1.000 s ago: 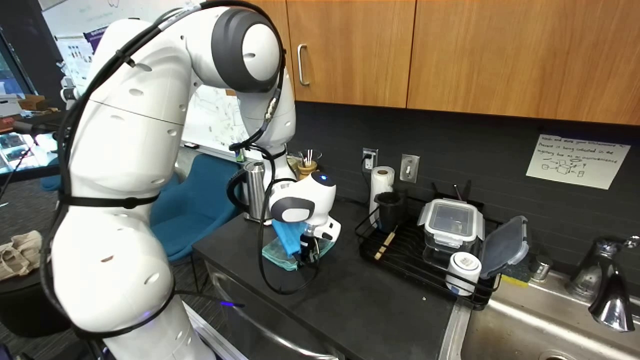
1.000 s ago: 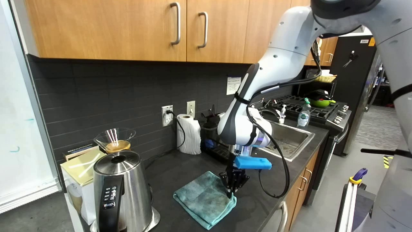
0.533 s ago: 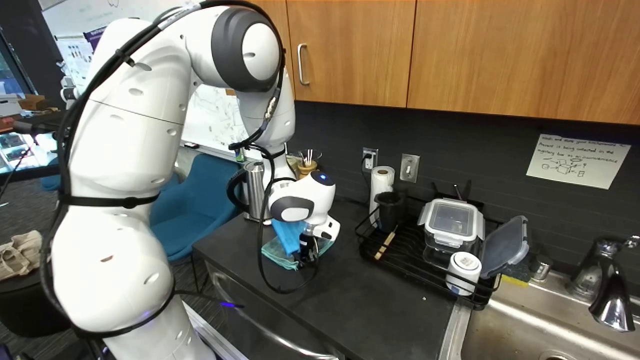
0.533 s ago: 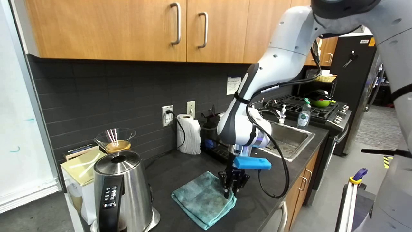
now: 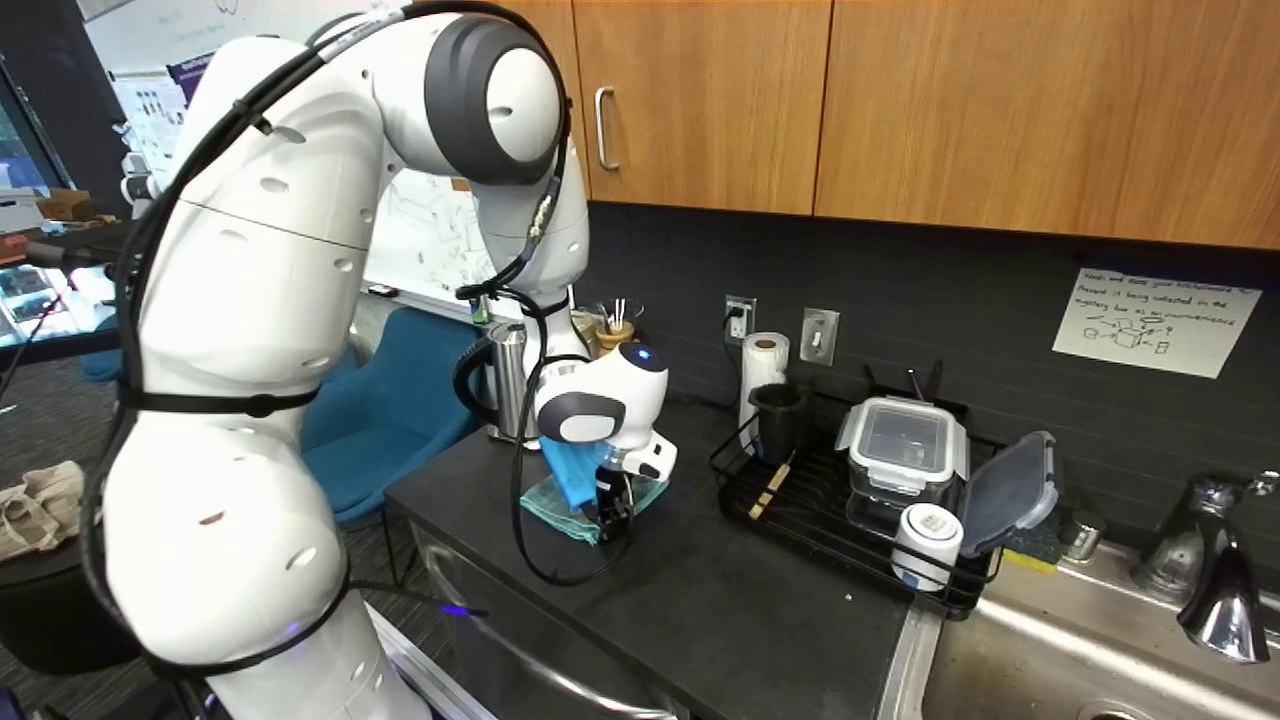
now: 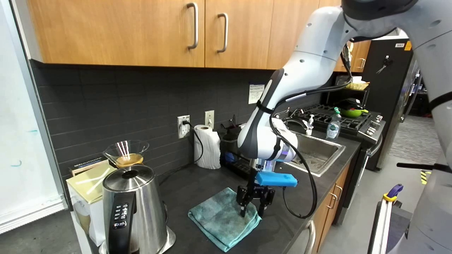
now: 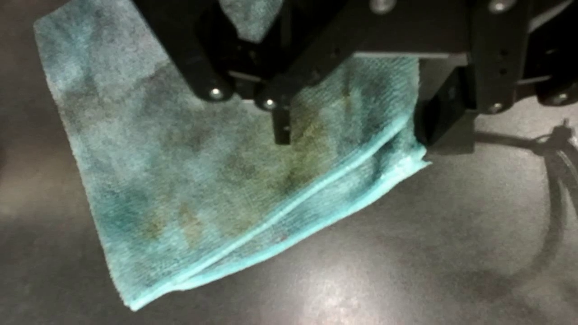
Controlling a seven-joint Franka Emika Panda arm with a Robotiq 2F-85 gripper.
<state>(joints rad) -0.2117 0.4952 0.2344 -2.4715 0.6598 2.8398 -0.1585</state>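
A folded teal cloth (image 7: 180, 158) with brown and grey stains lies flat on the dark counter (image 5: 740, 600). Its right edge shows loose, slightly raised layers. My gripper (image 7: 356, 136) points down at that edge with its jaws spread wide. In the wrist view, the left finger (image 7: 282, 128) is over the cloth's top face, while the right finger (image 7: 447, 108) stands just past the cloth's corner. Bare cloth fills most of the gap, and nothing is pinched. An exterior view shows both fingertips low at the cloth (image 6: 226, 215); whether they touch it I cannot tell.
A steel kettle (image 6: 141, 208) stands near the cloth, beside a box (image 6: 90, 197) with a glass dripper on it. Along the wall are a paper towel roll (image 6: 207, 148) and a black dish rack (image 5: 800, 520) before the sink (image 5: 1000, 660). A black cable (image 6: 310, 169) hangs from the arm.
The jaws, close together at the cloth's edge a second ago, have spread apart. The cloth's far-left corner has shifted slightly outward. The arm has barely moved.
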